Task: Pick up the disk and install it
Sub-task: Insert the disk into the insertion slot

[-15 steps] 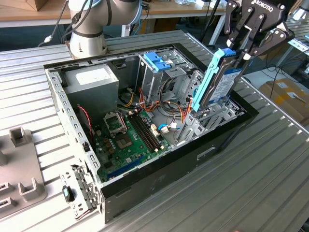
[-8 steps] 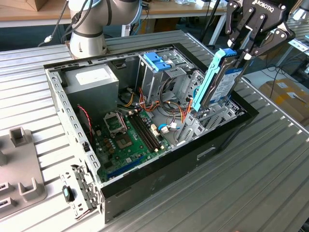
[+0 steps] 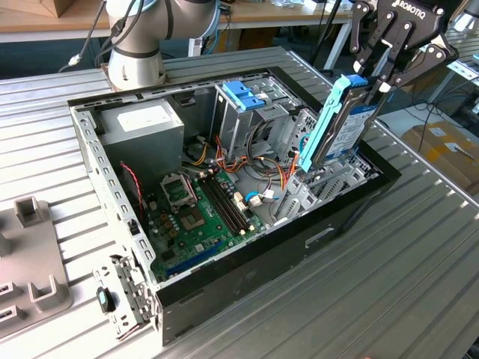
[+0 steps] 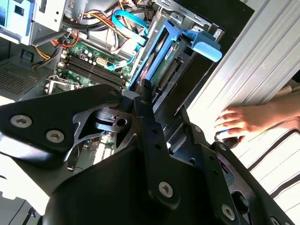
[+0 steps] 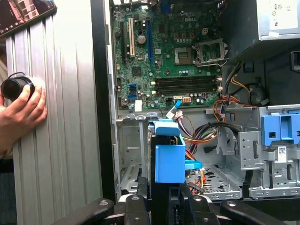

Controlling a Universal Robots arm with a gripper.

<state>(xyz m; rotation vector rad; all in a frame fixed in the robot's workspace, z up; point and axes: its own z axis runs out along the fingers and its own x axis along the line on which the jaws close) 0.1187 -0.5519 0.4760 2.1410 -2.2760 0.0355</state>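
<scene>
Gripper [image 3: 376, 81] clamps the disk [image 3: 350, 133], tilted over the open computer case [image 3: 247, 280]; ribbed metal table [image 3: 419, 262] beneath; wooden workbench [image 3: 45, 22] behind.

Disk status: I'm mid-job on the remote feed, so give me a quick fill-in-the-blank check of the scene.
1. The gripper is shut on the ____.
2. The disk stands on edge, lower end down in the case; its edge frame is ____.
3. The motherboard in the case is ____.
4. In the first wrist view, a hand rests on a ____ knob on the table.

Missing words: disk; blue; green; black.
</scene>
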